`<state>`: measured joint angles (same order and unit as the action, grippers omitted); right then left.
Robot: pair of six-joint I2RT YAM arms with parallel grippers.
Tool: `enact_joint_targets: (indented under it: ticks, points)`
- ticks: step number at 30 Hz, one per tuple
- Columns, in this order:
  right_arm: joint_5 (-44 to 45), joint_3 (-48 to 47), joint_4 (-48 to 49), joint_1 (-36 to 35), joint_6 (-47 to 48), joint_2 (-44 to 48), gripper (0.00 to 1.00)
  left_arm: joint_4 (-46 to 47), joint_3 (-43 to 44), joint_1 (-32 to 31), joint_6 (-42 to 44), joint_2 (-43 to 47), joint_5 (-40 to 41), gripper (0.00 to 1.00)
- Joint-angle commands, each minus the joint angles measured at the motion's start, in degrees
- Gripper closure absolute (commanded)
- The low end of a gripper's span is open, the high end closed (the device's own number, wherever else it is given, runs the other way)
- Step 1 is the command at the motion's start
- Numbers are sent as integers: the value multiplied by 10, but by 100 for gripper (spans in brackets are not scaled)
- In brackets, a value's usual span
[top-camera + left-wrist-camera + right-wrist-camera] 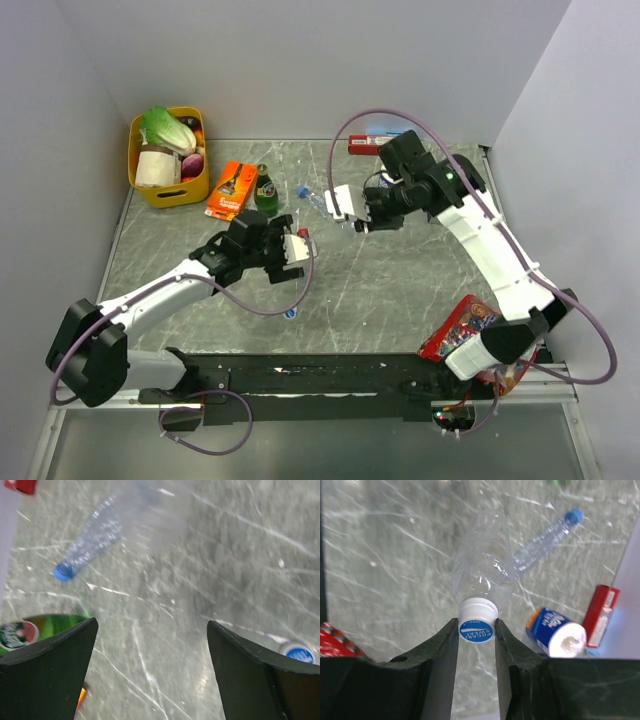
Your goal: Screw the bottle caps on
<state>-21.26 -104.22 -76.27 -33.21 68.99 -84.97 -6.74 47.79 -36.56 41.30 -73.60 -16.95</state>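
left pincer [152, 625]: released, jaws wide, nothing between them.
right pincer [476, 624]: clenched on the seated cap [475, 631] of the held bottle [482, 565], whose body juts out beyond the fingertips.
lying bottle [540, 540]: on the bench [380, 555], beyond the right pincer, already capped.
loose cap [300, 654]: on the bench, partly hidden behind one finger of the left pincer.
step: tightening is judged to be in hand; tightness cannot be told.
next: the held bottle must be gripped by the left pincer for a twist, or the loose cap fetched.

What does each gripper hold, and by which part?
The right gripper holds a clear bottle by its white cap. The left gripper is open and holds nothing.
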Motion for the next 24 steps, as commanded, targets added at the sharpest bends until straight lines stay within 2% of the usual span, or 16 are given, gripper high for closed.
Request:
enact_joint_targets:
  ticks: [1,5,14,18,24]
  points:
    - [57,-83,-98,12,33,-48,98,-12,-22,0,26,36,12,4]
    - [94,-114,-138,17,35,-75,98,10,-41,0,12,50,21,4]
    - [157,-31,-138,55,98,-32,100,38,-67,0,-7,79,21,4]
    - [148,13,-139,89,117,-2,100,49,-81,1,-11,86,16,4]
    - [116,85,-139,90,105,48,100,58,-84,1,-25,79,3,4]
